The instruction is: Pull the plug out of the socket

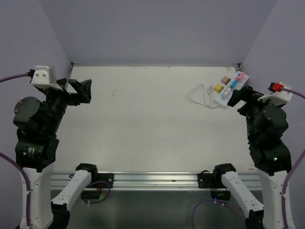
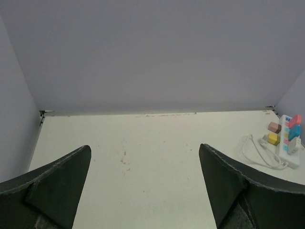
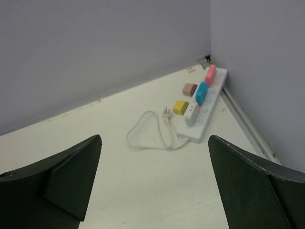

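The socket is a long white power strip (image 1: pixel 223 99) lying at the far right by the wall. Pink (image 1: pixel 240 76), blue (image 1: pixel 234 84) and white (image 1: pixel 229 91) plugs stand in it. Its thin white cord (image 1: pixel 202 95) loops to its left. In the right wrist view the strip (image 3: pixel 213 102) carries the pink (image 3: pixel 210 75), blue (image 3: pixel 201 93) and white (image 3: pixel 192 113) plugs. My right gripper (image 1: pixel 241 96) (image 3: pixel 155 138) is open and empty, raised just near of the strip. My left gripper (image 1: pixel 81 90) (image 2: pixel 144 147) is open and empty, raised at the far left.
A yellow block (image 3: pixel 180 107) and a brown block (image 3: pixel 189 88) lie loose on the table left of the strip. The cord loop (image 3: pixel 147 131) ends in a small plug (image 3: pixel 166 112). Purple walls close the back and both sides. The strip also shows in the left wrist view (image 2: pixel 289 155).
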{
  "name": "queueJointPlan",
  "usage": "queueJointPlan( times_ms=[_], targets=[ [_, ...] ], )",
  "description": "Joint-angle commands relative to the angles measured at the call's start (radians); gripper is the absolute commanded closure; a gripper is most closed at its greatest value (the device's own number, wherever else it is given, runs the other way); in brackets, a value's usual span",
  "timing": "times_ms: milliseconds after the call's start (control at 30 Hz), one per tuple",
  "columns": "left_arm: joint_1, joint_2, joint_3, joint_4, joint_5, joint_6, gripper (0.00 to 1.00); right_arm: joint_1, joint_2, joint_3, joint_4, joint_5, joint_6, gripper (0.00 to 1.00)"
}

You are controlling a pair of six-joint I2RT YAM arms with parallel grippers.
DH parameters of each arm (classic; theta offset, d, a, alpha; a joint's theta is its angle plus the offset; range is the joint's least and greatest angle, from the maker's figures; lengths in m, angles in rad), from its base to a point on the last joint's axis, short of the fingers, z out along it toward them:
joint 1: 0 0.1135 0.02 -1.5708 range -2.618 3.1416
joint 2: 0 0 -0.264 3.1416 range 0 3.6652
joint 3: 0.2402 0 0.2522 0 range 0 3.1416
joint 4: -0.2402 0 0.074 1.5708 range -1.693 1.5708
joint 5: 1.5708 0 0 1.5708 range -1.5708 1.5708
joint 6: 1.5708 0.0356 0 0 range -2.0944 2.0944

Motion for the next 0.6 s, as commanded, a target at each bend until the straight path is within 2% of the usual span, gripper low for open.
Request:
queueJointPlan(
  times_ms=[0,133,300,567],
  targets=[
    [-0.005,-0.009,-0.057,0.073,0.026,-0.023,0.00,0.003,0.109,-0.052,-0.045,0.158,0.143,0.01],
    [-0.005,-0.030,-0.107,0.085,0.026,-0.025,0.00,0.003,0.206,-0.136,-0.053,0.293,0.278,0.01],
    [-0.018,-0.046,-0.160,0.096,0.013,-0.019,0.00,0.002,0.337,-0.202,0.007,0.365,0.384,0.01],
    [-0.044,-0.064,-0.220,0.113,0.003,-0.012,0.00,-0.026,0.662,-0.210,0.106,0.463,0.515,0.01]
  ],
)
